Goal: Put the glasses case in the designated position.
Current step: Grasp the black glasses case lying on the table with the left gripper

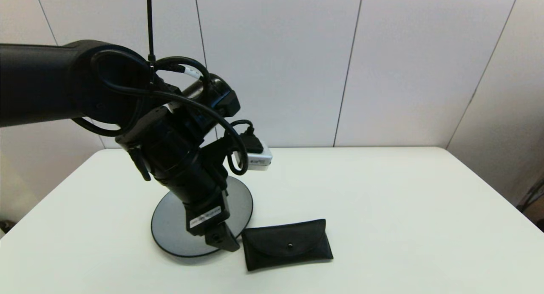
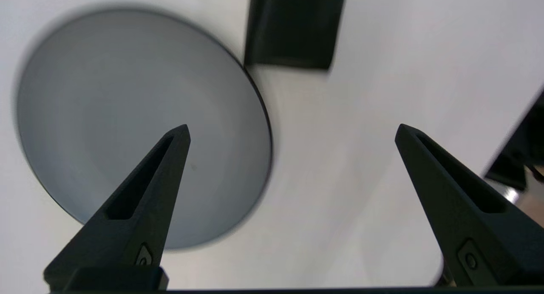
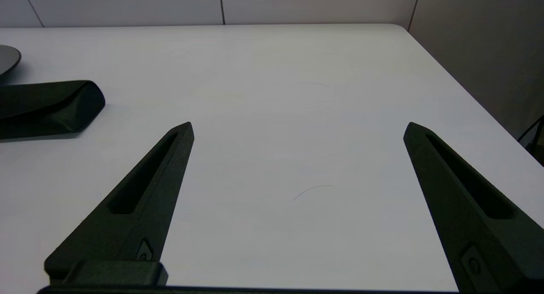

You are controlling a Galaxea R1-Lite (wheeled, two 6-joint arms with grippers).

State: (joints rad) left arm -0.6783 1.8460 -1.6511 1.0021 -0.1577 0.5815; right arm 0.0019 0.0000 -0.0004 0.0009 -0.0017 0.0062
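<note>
We see the left claw (image 2: 291, 130) hanging above the tabletop (image 1: 382, 192), its arm reaching in from the left and angling down over the round grey plate (image 1: 170, 230). In the left wrist view its two black fingers (image 2: 140, 200) stand spread wide apart with nothing between them; one finger lies over the plate's surface and the other over bare white tabletop beside the plate's black rim. A dark rectangular end of the glasses case (image 1: 287, 244) shows in that same view beyond the plate's edge.

We find the glasses case lying flat on the tabletop just beside the plate, on the plate's right in the head view, its near corner very close to the rim; whether the two touch we cannot tell. Its curved flap is closed, with the small snap button facing up. The left claw's tip sits near the case's left end but does not hold it.

The right claw (image 3: 297, 128) is out of the head view. In its own wrist view its fingers are likewise spread wide and empty, low over plain white tabletop, with the glasses case off to one side and well apart from it.
</note>
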